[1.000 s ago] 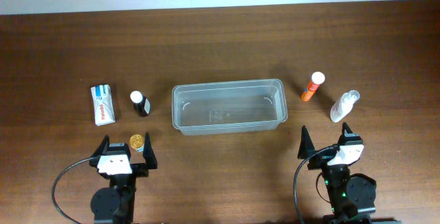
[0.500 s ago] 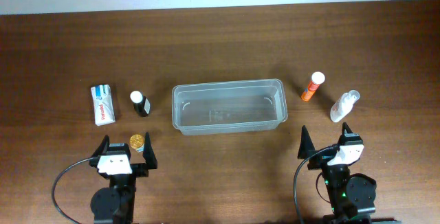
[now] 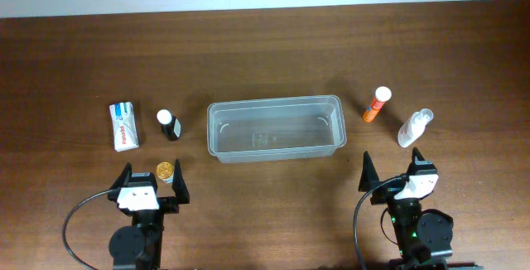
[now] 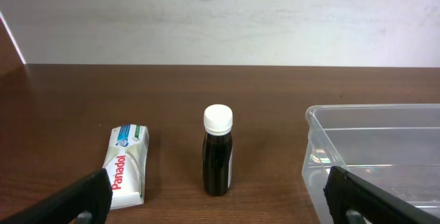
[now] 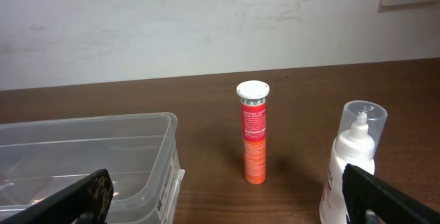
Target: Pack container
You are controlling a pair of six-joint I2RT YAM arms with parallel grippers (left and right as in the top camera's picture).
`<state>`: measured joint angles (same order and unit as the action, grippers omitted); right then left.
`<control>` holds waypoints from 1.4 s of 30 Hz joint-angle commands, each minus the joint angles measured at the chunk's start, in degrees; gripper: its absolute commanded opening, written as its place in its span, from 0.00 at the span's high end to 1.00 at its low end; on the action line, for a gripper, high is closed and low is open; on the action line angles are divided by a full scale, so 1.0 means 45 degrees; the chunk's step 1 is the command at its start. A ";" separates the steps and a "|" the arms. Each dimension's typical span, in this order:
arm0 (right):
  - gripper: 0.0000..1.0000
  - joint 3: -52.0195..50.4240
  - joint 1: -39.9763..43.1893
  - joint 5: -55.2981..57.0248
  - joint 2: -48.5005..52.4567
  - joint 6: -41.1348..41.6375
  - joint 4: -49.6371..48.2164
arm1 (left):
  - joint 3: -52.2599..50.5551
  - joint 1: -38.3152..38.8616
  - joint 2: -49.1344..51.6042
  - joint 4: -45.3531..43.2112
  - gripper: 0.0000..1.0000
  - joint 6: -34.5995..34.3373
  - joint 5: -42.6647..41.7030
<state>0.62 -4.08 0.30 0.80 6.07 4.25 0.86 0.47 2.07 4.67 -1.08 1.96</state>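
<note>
The clear container (image 3: 276, 129) stands empty at the table's middle; its rim shows in the left wrist view (image 4: 323, 111) and the right wrist view (image 5: 103, 119). My left gripper (image 3: 151, 178) is open and empty at the front left, also in its wrist view (image 4: 220, 207). Ahead of it stand a dark bottle with a white cap (image 3: 169, 125) (image 4: 218, 151) and a white Panadol box (image 3: 122, 126) (image 4: 126, 164). My right gripper (image 3: 392, 167) (image 5: 232, 200) is open and empty at the front right. Ahead of it stand an orange tube (image 3: 376, 104) (image 5: 254, 132) and a white spray bottle (image 3: 414, 127) (image 5: 355, 157).
A small gold round thing (image 3: 165, 171) lies on the table just by my left gripper's right finger. Dark wood table (image 3: 265, 46); a white wall runs along its far edge.
</note>
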 commanded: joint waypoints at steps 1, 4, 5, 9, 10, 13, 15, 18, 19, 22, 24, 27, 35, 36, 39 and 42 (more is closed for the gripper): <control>0.01 -0.0068 -0.0010 -0.0058 -0.0097 0.0039 0.0063 | -0.0063 0.0029 -0.0141 -0.0019 0.01 0.0194 0.0044; 0.02 -0.0068 -0.0010 0.0282 -0.0097 0.0029 0.0063 | -0.0063 0.0029 -0.0141 -0.0019 0.01 0.0194 0.0044; 0.02 -0.0068 -0.0010 0.0277 -0.0097 0.0034 0.0058 | -0.0063 0.0029 -0.0141 -0.0019 0.01 0.0194 0.0044; 0.02 -0.0068 -0.0010 0.0262 -0.0097 0.0039 0.0063 | -0.0063 0.0029 -0.0141 -0.0019 0.01 0.0199 0.0044; 0.02 -0.0068 -0.0010 0.0267 -0.0097 0.0034 0.0063 | -0.0063 0.0029 -0.0141 -0.0019 0.01 0.0194 0.0044; 0.02 -0.0068 -0.0010 0.0267 -0.0097 0.0039 0.0063 | -0.0063 0.0029 -0.0141 -0.0019 0.01 0.0199 0.0044; 0.02 -0.0068 -0.0010 0.0272 -0.0097 0.0039 0.0063 | -0.0063 0.0029 -0.0141 -0.0019 0.01 0.0194 0.0044; 0.02 -0.0068 -0.0010 0.0418 -0.0097 0.0034 0.0053 | -0.0063 0.0029 -0.0141 -0.0321 0.00 0.0194 0.0049; 0.02 -0.0068 -0.0010 0.0418 -0.0097 0.0034 0.0053 | -0.0063 0.0029 -0.0141 -0.0243 0.00 0.0199 0.0049; 0.02 -0.0029 -0.0010 0.0413 -0.0097 0.0034 0.0049 | -0.0063 0.0029 -0.0141 -0.0209 0.01 0.0194 0.0447; 0.02 0.0078 -0.0010 0.0403 -0.0097 0.0039 0.0034 | -0.0063 0.0029 -0.0141 -0.0855 0.01 -0.0437 0.0389; 0.02 0.0602 -0.0010 0.0369 -0.0053 0.0078 0.0073 | 0.0063 0.0015 -0.0117 -0.0928 0.01 -0.1452 0.0374; 0.02 0.4420 -0.0010 0.0364 0.3279 0.0078 0.2011 | 0.2584 0.0015 0.2642 -0.0695 0.01 -0.2361 0.0291; 0.02 0.5003 -0.0010 0.0374 0.3837 0.0078 0.2322 | 0.2958 0.0015 0.3143 -0.0583 0.00 -0.2302 0.0311; 0.02 0.7733 -0.0010 0.0408 0.6421 0.0078 0.3857 | 0.5013 0.0015 0.5751 -0.0049 0.01 -0.1481 0.0427; 0.02 1.0666 0.0005 0.0413 0.9126 0.0068 0.5372 | 0.7082 0.0015 0.8043 0.1015 0.01 -0.1214 0.0427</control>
<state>36.86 -4.08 1.63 32.08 6.04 24.84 24.12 0.47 29.28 6.50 -9.08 3.38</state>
